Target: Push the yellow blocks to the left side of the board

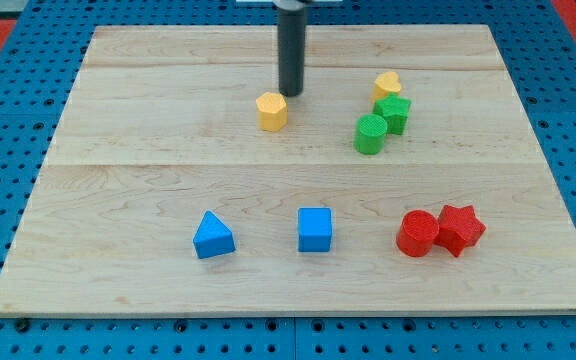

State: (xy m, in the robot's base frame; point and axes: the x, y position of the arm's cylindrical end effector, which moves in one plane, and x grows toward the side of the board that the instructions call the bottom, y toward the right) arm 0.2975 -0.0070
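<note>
A yellow hexagon block (272, 110) lies on the wooden board (118, 150) a little above the middle. My tip (290, 93) stands just above and to the right of it, close to its upper right edge. A yellow heart block (387, 85) lies further to the view's right, touching a green star block (393, 112) below it.
A green cylinder (371, 133) sits against the green star's lower left. A blue triangle block (213, 235) and a blue cube (315, 229) lie near the view's bottom. A red cylinder (417, 233) and a red star block (459, 229) touch at the bottom right.
</note>
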